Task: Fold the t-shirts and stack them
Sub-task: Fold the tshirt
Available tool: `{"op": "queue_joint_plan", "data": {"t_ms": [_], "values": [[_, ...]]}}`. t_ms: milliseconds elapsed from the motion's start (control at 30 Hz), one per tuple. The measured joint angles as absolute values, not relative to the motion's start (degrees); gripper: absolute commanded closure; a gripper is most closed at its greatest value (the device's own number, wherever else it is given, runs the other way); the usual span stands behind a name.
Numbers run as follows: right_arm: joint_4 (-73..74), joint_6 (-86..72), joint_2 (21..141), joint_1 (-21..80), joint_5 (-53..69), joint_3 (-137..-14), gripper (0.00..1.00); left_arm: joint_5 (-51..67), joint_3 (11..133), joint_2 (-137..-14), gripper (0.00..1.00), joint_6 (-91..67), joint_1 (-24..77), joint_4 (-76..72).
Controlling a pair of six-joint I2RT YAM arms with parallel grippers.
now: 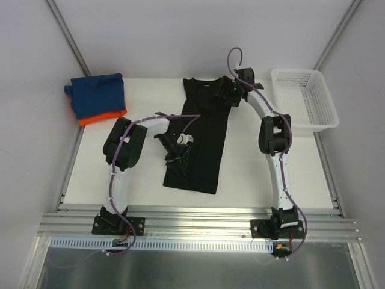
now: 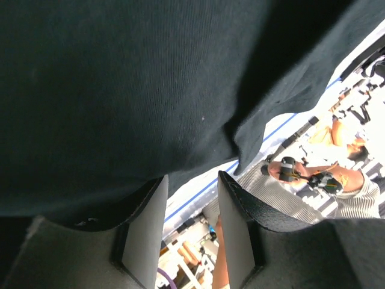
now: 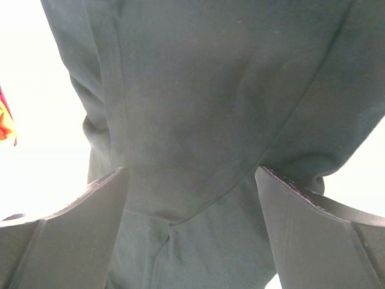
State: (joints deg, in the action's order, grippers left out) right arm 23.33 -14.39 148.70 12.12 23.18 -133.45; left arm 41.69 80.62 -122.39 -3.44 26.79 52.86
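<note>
At the far left corner of the white table (image 1: 246, 174) a folded blue cloth t-shirt (image 1: 96, 93) lies on a folded orange cloth t-shirt (image 1: 103, 118). The left gripper (image 1: 180, 160) is at the left edge of the plain black t-shirt (image 1: 206, 135), a long strip running from the far edge down the middle of the table. Its fingers (image 2: 144, 232) are partly parted with cloth at the tips, and I cannot tell whether they pinch it. The right gripper (image 1: 230, 91) hangs over the strip's far end, fingers (image 3: 66, 241) spread wide. A white plastic mesh basket (image 1: 304, 72) sits at the far right corner.

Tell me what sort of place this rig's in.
Probably a lab test cell for robot cloth handling: two arms bolted to an aluminium rail, plain white panels walling in a white table, with t-shirts and a mesh basket as props.
</note>
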Motion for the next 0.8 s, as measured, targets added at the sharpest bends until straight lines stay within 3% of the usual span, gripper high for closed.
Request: {"op": "queue_joint_plan", "data": {"t_ms": [600, 667, 800], "values": [[22.09, -14.48, 150.58, 11.4, 23.18, -135.98, 0.07, 43.35, 83.57, -124.14, 0.59, -4.32, 33.8, 52.01], [22.15, -14.09, 150.52, 11.46, 22.96, -135.98, 0.01, 42.7, 82.32, -122.83, 0.55, -4.25, 33.8, 51.79], [23.11, -11.68, 148.33, 11.73, 21.26, -134.15, 0.0, 39.64, 81.8, -118.89, 0.3, -3.6, 33.8, 51.77]]}}
